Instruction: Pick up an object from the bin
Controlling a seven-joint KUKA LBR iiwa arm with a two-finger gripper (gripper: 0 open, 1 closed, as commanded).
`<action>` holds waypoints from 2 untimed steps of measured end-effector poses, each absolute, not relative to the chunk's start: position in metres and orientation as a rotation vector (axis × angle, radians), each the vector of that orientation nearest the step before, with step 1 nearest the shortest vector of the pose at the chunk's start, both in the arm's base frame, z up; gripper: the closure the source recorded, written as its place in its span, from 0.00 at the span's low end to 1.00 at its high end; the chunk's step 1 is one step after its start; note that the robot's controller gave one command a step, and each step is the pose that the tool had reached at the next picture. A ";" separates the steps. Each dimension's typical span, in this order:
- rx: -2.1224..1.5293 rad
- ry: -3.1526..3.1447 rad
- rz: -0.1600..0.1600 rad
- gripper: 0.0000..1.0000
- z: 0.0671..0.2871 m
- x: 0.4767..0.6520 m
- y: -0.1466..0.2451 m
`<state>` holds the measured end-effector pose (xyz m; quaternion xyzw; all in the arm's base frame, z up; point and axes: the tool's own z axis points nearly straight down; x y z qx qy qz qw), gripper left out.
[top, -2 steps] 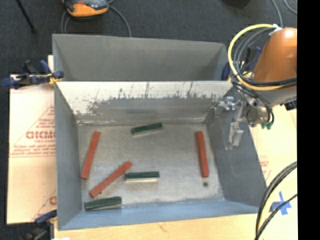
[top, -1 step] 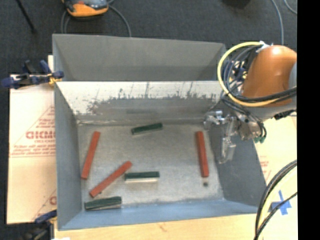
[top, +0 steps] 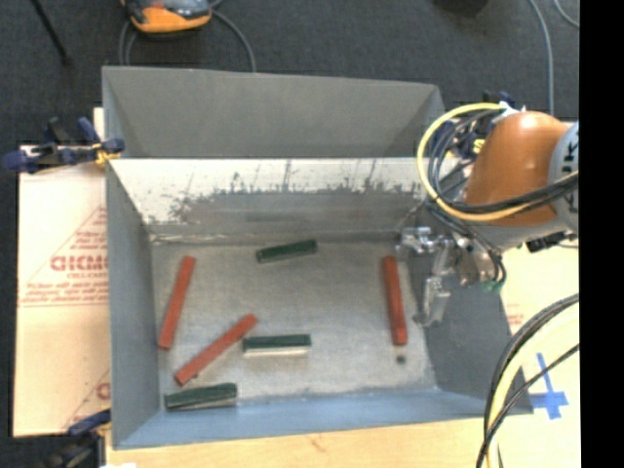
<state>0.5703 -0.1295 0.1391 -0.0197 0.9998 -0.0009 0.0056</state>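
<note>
My gripper (top: 432, 298) hangs at the bin's right side, its metal fingers pointing down close to the right wall. Just to its left a long red stick (top: 394, 300) lies on the floor, running front to back. Nothing shows between the fingers. A dark green bar (top: 287, 252) lies near the back wall, well left of the gripper.
On the floor's left lie a red stick (top: 176, 300), a second red stick (top: 215, 348) set aslant, a green-and-white bar (top: 277, 345) and a dark green bar (top: 201, 396) at the front left corner. The arm with its orange cover and cables overhangs the right rim.
</note>
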 end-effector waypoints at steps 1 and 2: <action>-0.156 3.135 -0.002 0.00 0.098 0.563 -0.140; -0.680 3.061 -0.004 0.00 0.081 0.545 -0.141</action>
